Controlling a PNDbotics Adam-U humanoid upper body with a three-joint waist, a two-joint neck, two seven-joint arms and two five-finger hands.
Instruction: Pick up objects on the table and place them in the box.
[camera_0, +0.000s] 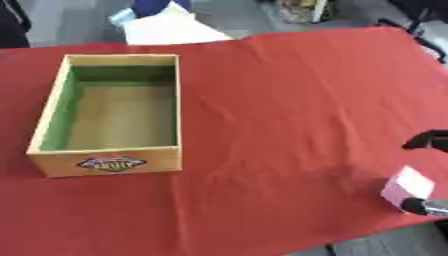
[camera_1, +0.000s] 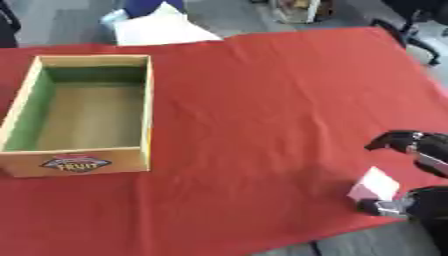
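Pale pink object, apparently tilted | right robot hand open round it | box well left

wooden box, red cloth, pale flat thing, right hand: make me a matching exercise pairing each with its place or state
Things:
1. wooden box
2. red cloth
3. pale flat thing
4. right hand

Places or states:
A. covers the table
B. near the table's right front edge, between the fingers
C. on the left, nothing seen inside
D. comes in from the right edge

Pairs: 1-C, 2-A, 3-B, 4-D
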